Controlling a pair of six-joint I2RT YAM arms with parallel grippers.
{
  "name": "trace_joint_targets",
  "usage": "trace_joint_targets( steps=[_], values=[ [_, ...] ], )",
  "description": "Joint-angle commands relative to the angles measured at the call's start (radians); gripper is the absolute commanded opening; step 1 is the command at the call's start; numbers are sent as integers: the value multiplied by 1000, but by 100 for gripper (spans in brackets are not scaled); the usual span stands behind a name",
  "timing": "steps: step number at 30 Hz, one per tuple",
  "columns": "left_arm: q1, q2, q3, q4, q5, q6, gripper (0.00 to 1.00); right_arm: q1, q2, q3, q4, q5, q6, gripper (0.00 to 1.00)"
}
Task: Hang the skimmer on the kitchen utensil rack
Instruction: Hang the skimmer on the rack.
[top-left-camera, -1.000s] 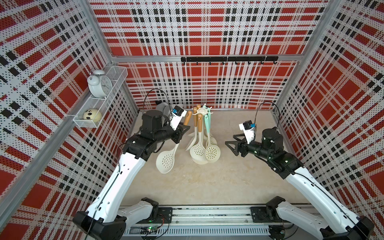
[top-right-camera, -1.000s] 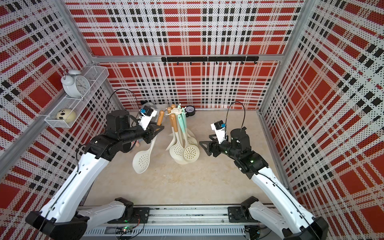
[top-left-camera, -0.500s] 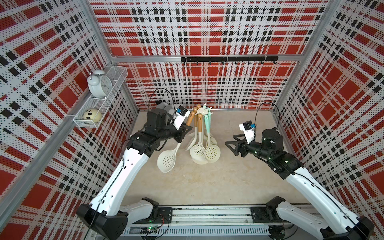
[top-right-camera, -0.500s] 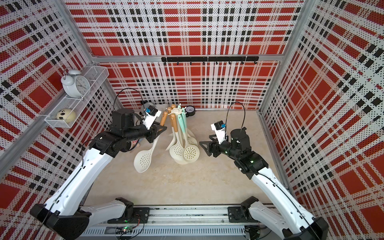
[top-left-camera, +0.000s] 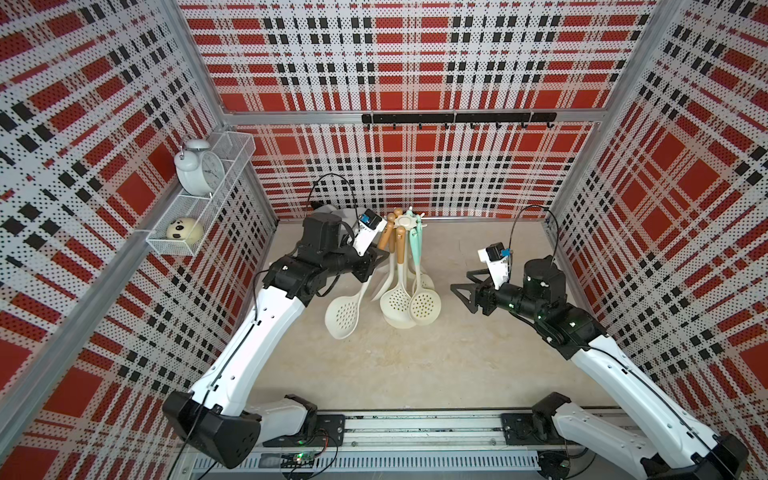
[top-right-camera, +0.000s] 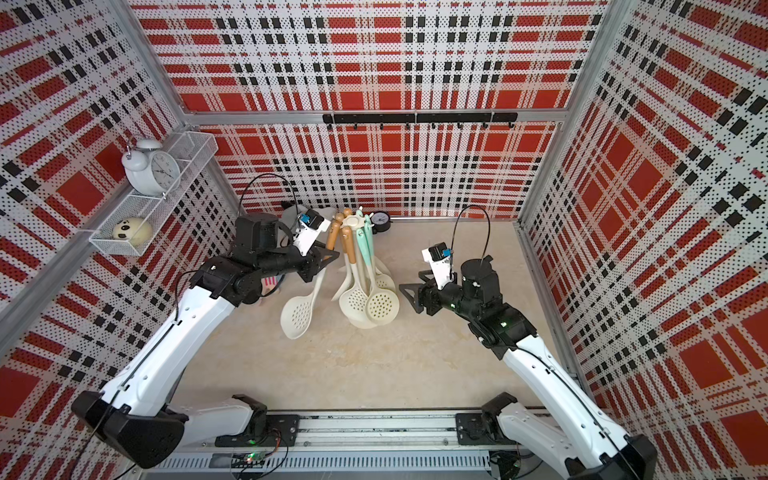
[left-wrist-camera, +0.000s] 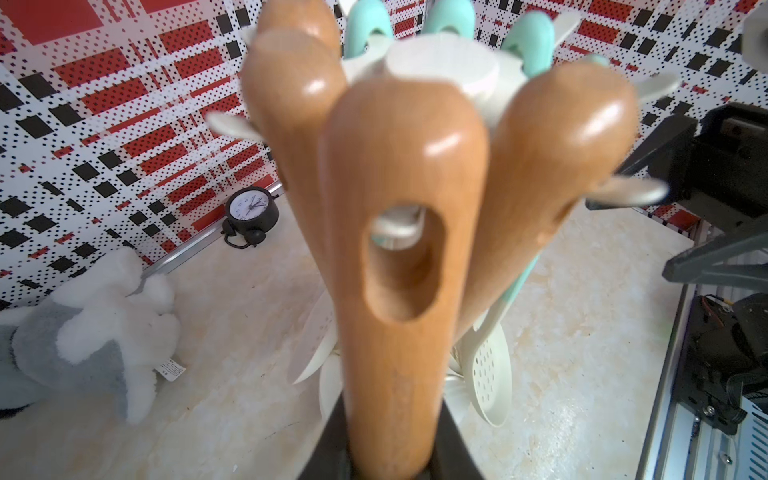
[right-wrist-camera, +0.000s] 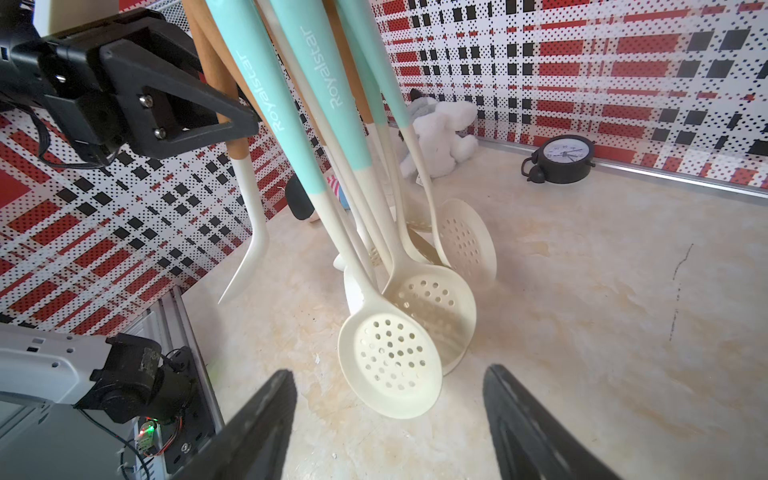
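One skimmer (top-left-camera: 343, 312) is held clear of the tabletop (top-left-camera: 415, 374) by its wooden handle, which is clamped between the fingers of the left gripper (top-left-camera: 376, 261). Its perforated cream head hangs tilted toward the left arm, just beside the kitchen utensil rack (top-left-camera: 406, 219). In the left wrist view the handle's hanging hole (left-wrist-camera: 401, 266) is seen lined up with a prong (left-wrist-camera: 395, 226), whose tip shows through it. The step in hand is therefore judged to be the threading of the hole over that prong.

It would be done well if the handle were carried straight along the prong's line until the hole is past the tip, then lowered a little before the grip is released. Sideways drift should be avoided: neighbouring handles (left-wrist-camera: 291, 104) stand close on both sides, and the slim stand could be tipped.

Little room is left at the crown, and the hung skimmers (top-left-camera: 424, 307) crowd the pole. Open tabletop is found toward the front, so a withdrawal would best be made back on the left arm's own side. The right gripper (top-left-camera: 460, 286) hovers well apart on the rack's other side, its jaws spread wide with nothing between them. Behind the rack, a plush toy (left-wrist-camera: 95, 324) and a black alarm clock (left-wrist-camera: 249, 210) lie near the back wall (top-left-camera: 415, 174).
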Motion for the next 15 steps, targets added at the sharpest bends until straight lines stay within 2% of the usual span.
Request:
trace_joint_targets(
  steps=[1,7,15],
  values=[
    [-8,27,22,-23,-10,17,0,-2,-16,-9,6,0,2,76],
    [-11,32,40,-72,-87,20,0,-2,-17,-5,6,-5,2,76],
    [-22,19,-12,-49,-92,12,0,-2,-16,6,3,-5,1,76]
  ],
)
